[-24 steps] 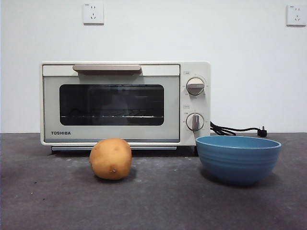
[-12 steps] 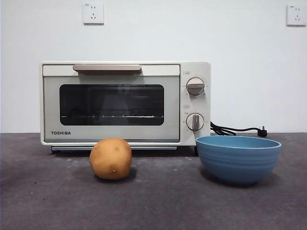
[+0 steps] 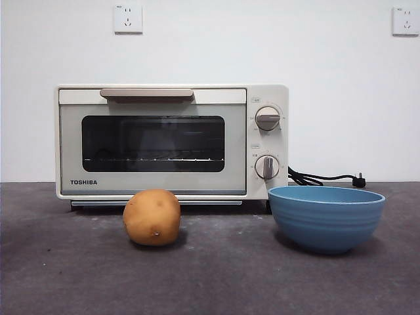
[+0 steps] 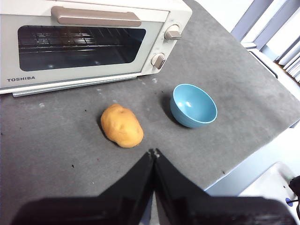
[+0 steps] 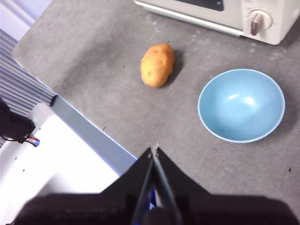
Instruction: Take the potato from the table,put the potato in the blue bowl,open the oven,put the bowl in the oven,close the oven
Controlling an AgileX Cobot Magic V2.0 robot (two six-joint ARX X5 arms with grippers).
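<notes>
The tan-orange potato (image 3: 151, 217) (image 4: 122, 125) (image 5: 157, 64) lies on the dark grey table (image 3: 216, 275), in front of the oven's door. To its right stands the blue bowl (image 3: 326, 217) (image 4: 193, 105) (image 5: 241, 104), upright and empty. Behind both sits the cream-white oven (image 3: 170, 141) (image 4: 84, 40), its glass door closed under the beige handle (image 3: 146, 94). My left gripper (image 4: 153, 152) is shut, held high over the table's near side, short of the potato. My right gripper (image 5: 154, 150) is also shut, high above the table's edge, apart from the bowl and the potato.
The oven's black cord (image 3: 321, 178) trails on the table behind the bowl. Two wall sockets (image 3: 127, 18) sit high on the white wall. The table's edge (image 5: 89, 136) and a white base beside it show in the right wrist view.
</notes>
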